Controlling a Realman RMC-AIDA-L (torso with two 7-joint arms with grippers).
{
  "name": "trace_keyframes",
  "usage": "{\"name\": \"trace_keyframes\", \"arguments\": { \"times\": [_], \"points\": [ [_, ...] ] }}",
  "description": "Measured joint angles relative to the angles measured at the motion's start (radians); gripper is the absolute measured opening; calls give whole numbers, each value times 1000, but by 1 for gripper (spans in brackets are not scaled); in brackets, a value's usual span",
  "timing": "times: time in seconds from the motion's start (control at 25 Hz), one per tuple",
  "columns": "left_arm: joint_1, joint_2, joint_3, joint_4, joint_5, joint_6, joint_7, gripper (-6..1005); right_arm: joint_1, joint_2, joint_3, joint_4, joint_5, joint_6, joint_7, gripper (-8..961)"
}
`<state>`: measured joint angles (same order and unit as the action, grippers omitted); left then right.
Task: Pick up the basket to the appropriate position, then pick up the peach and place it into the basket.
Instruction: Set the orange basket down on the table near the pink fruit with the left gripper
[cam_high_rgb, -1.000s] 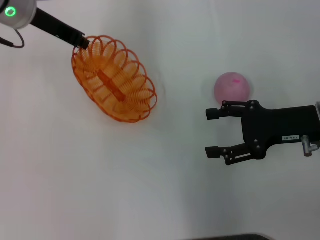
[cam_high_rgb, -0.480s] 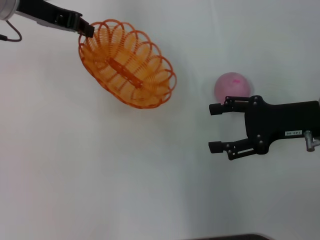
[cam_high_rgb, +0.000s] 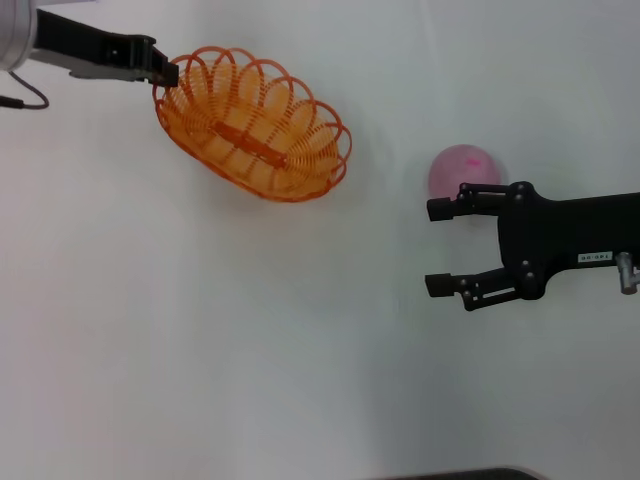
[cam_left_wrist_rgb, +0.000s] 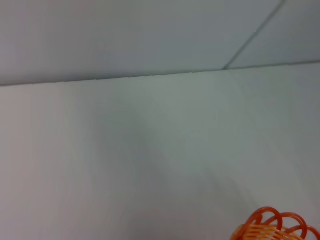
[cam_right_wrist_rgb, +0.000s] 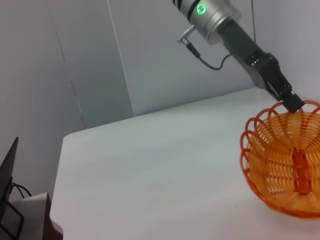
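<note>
Head view — peach (cam_high_rgb: 463, 170) partly behind right gripper (cam_high_rgb: 442, 247)

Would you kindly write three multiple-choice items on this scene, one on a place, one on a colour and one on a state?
1. Where does the left gripper meet the basket?
A. at its rim
B. at its bottom strip
C. nowhere

2. What colour is the basket?
A. green
B. orange
C. blue

3. How is the right gripper?
A. shut on the peach
B. shut and empty
C. open

Answers:
1. A, since the head view and the right wrist view show the fingers pinching the scalloped rim at the basket's end.
2. B, as its wire loops are orange in all views.
3. C, because its fingers stand spread beside the peach, holding nothing.
</note>
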<state>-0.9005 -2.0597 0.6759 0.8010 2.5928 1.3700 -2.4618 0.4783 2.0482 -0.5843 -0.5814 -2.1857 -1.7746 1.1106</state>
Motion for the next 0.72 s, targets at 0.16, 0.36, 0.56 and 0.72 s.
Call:
{"name": "trace_keyframes", "arguments": {
  "times": [0.16,0.36,0.56,0.72],
  "points": [
    [32,-21,-5,13,-6,-51,-50,49,0,-3,1,0,0,0,0,942],
    [96,-37,-16,56,-88,-64,-109,46,2,-13,17,0,0,7,12,942],
    [160,-58,-25,83,-194,-77,-131,49,2,-17,27,0,0,39,12,942],
    [196,-92,-29,102,-204,-94,-149,52,4,-26,34,4,0,46,12,942]
  ]
}}
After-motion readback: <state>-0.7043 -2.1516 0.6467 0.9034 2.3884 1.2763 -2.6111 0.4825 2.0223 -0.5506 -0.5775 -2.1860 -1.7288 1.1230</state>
